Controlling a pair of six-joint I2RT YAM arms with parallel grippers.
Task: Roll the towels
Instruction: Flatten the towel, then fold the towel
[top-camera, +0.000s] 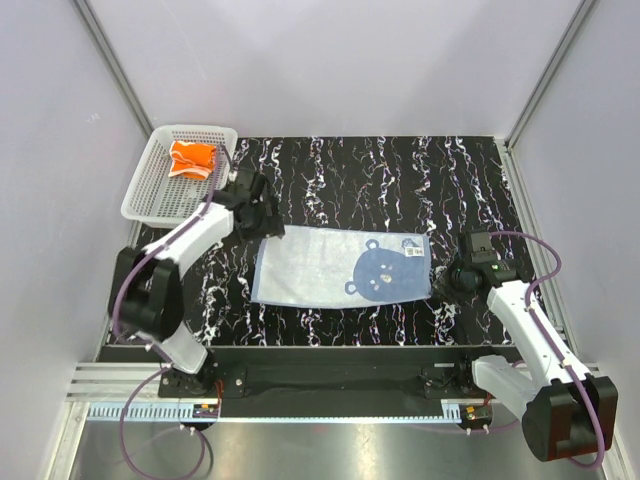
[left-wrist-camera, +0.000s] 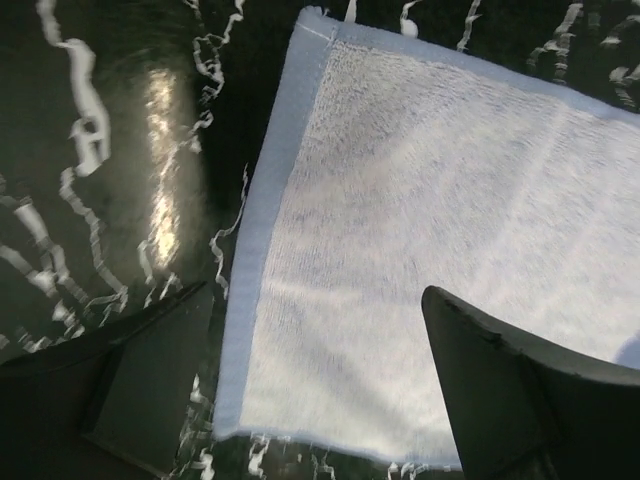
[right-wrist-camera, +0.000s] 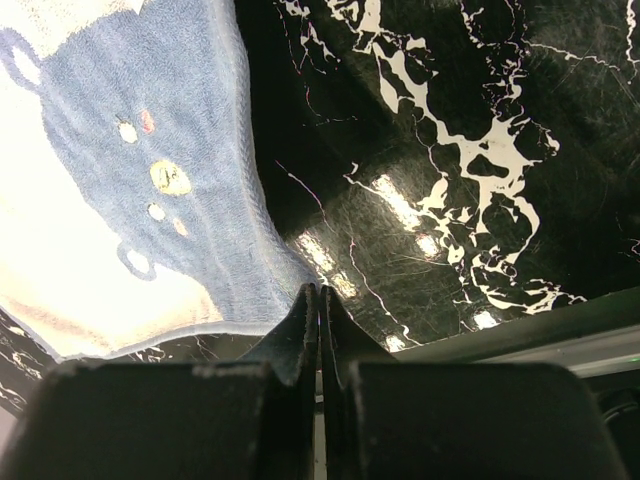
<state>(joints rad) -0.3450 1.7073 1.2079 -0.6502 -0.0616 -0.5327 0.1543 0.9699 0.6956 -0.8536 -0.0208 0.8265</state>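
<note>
The light blue towel (top-camera: 320, 265) lies spread flat on the black marbled table, with a dark blue bear print on its right part. My left gripper (top-camera: 262, 222) hovers open over its far left corner; in the left wrist view the towel (left-wrist-camera: 420, 200) fills the space between the spread fingers of the gripper (left-wrist-camera: 318, 292). My right gripper (top-camera: 447, 277) sits at the towel's near right corner. In the right wrist view it (right-wrist-camera: 320, 290) is shut, with the towel's (right-wrist-camera: 120, 200) corner drawn up into the tips. The orange towel (top-camera: 192, 158) lies bunched in the basket.
The white mesh basket (top-camera: 140, 195) stands at the table's far left corner, just behind my left arm. Grey walls close in the left, right and back. The table's near edge with a metal rail (right-wrist-camera: 560, 340) runs close beside my right gripper.
</note>
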